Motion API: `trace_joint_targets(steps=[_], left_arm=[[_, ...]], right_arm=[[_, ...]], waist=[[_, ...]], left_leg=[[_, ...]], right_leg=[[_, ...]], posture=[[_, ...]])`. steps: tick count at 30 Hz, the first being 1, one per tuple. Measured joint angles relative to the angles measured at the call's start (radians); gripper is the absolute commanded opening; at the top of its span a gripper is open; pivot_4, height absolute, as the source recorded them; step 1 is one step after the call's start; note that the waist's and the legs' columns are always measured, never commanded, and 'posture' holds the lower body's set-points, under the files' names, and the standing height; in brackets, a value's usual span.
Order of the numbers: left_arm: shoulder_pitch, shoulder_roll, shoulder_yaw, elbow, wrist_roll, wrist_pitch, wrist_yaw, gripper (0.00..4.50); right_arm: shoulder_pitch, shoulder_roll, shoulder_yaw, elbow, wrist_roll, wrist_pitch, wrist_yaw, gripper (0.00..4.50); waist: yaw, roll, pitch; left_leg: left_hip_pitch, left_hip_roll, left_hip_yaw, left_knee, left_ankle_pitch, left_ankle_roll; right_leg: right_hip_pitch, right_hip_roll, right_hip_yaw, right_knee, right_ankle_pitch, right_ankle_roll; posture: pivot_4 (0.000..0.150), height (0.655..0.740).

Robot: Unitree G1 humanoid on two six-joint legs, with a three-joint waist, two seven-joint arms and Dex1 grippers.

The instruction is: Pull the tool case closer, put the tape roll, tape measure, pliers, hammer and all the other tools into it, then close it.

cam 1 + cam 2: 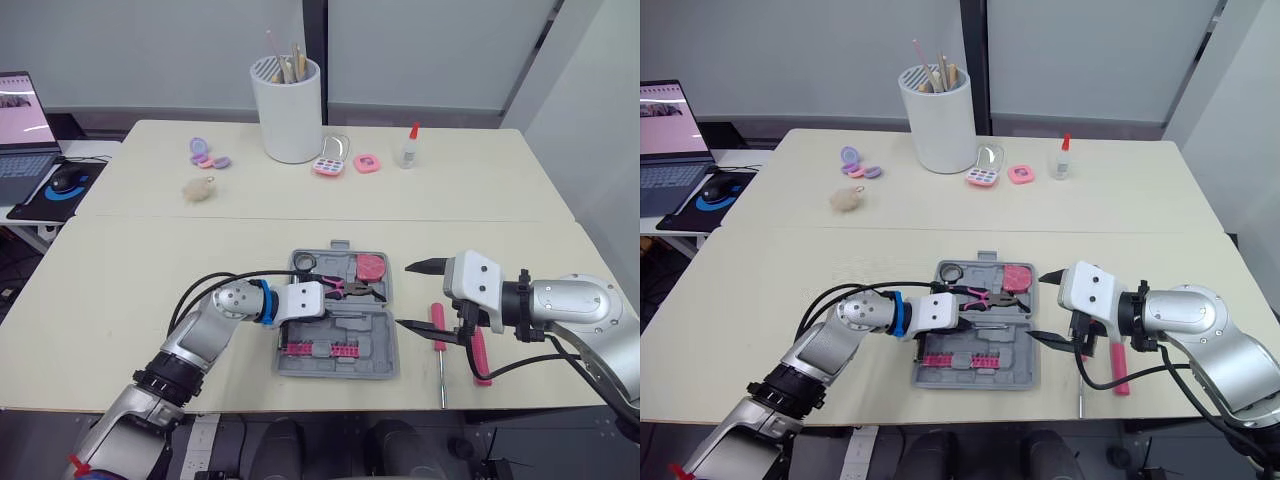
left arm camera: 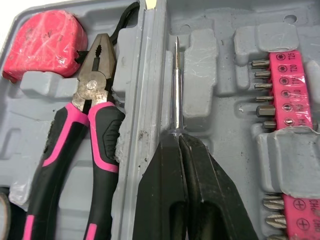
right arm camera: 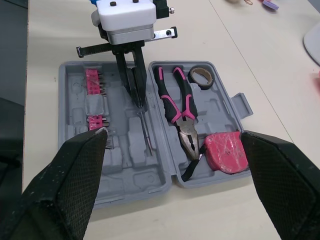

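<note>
The grey tool case (image 1: 383, 362) lies open at the table's front middle. Its far half holds a pink tape measure (image 1: 371, 267), pink-handled pliers (image 1: 355, 290) and a tape roll (image 1: 304, 263). Pink bit strips (image 1: 320, 350) sit in the near half. My left gripper (image 2: 177, 139) is down inside the case, shut on a thin metal screwdriver (image 2: 176, 95) that lies along a groove. My right gripper (image 1: 402, 295) hangs wide open just right of the case, holding nothing. Under it on the table lie a pink screwdriver (image 1: 438, 330) and a pink-handled hammer (image 1: 1117, 365).
At the back stand a tall white holder (image 1: 290, 110) with sticks, a glue bottle (image 1: 408, 148), pink compacts (image 1: 330, 165), purple pieces (image 1: 205, 152) and a fuzzy ball (image 1: 199, 189). A laptop (image 1: 20, 130) and mouse (image 1: 65, 180) sit on a side table at far left.
</note>
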Motion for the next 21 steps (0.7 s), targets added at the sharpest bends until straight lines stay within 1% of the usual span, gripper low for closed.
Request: trace_joint_targets(steps=[8,15,17,19,21], left_arm=[[-0.005,-0.02,-0.001,0.023,0.015,-0.003,0.001,0.04],[0.011,-0.019,0.007,0.009,-0.001,0.007,0.002,0.04],[0.027,-0.018,0.02,-0.007,-0.026,0.015,-0.003,0.04],[0.048,-0.009,0.067,-0.052,-0.101,0.037,-0.028,0.04],[0.055,0.03,0.145,-0.107,-0.195,0.077,-0.056,0.04]], right_arm=[[0.0,-0.005,0.0,-0.002,-0.001,0.001,0.005,4.5],[0.0,-0.005,0.0,0.005,-0.015,-0.002,0.016,4.5],[0.001,-0.005,0.0,0.016,-0.019,-0.012,0.02,4.5],[0.01,-0.005,-0.011,0.04,-0.013,-0.025,0.034,4.5],[0.029,-0.006,-0.049,0.081,0.005,-0.036,0.051,4.5]], waist=[[0.002,0.001,0.0],[0.002,0.001,-0.001],[0.001,0.001,-0.001],[0.0,0.001,-0.001],[0.0,0.001,-0.001]], left_leg=[[0.0,0.0,-0.003,0.005,0.0,0.0],[0.0,0.0,-0.003,0.005,0.0,0.0],[0.0,0.0,-0.003,0.005,0.0,0.0],[0.0,0.001,-0.004,0.005,0.0,0.0],[0.0,0.001,-0.004,0.005,0.0,0.0]], right_leg=[[0.004,0.0,-0.002,0.0,0.0,0.0],[0.004,0.0,-0.002,0.0,0.0,0.0],[0.004,0.0,-0.002,0.0,0.0,0.0],[0.004,0.0,-0.002,0.0,0.0,0.0],[0.004,0.0,-0.003,0.0,0.0,0.0]], posture=[[0.15,0.74],[0.15,0.74],[0.15,0.74],[0.15,0.74],[0.15,0.74]])
